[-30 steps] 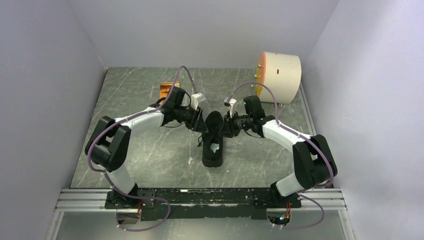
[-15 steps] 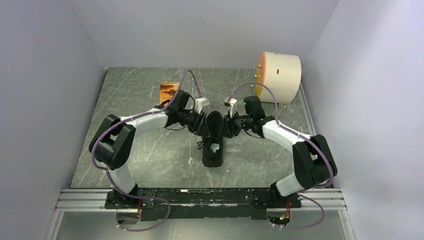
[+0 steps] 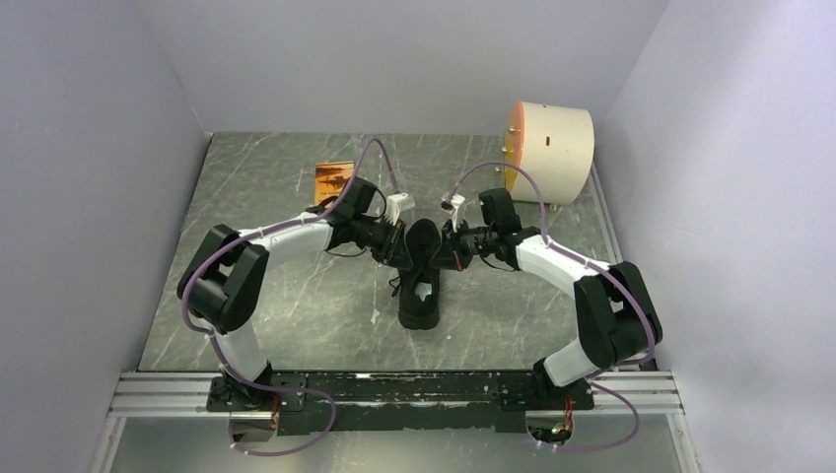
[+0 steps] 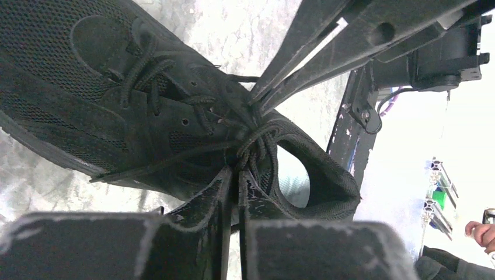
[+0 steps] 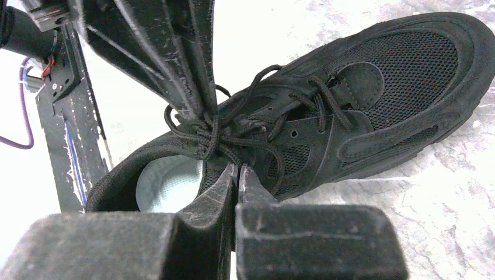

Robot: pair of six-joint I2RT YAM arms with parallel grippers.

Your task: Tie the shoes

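Observation:
The black sneaker (image 3: 420, 278) lies mid-table, toe to the back, its pale insole showing. It also shows in the left wrist view (image 4: 117, 99) and the right wrist view (image 5: 362, 99). My left gripper (image 3: 401, 252) presses in from the shoe's left and is shut on a black lace (image 4: 248, 153) at the knot. My right gripper (image 3: 446, 250) presses in from the right and is shut on a lace (image 5: 225, 153) at the same knot. The two grippers face each other tip to tip over the shoe's tongue.
A cream cylinder (image 3: 548, 150) with an orange face stands at the back right. A small orange-brown packet (image 3: 331, 177) lies at the back behind my left arm. A loose lace end (image 3: 391, 286) trails on the table left of the shoe.
My left gripper has closed on the shoe's lacing. My right gripper has stayed almost still at the shoe.

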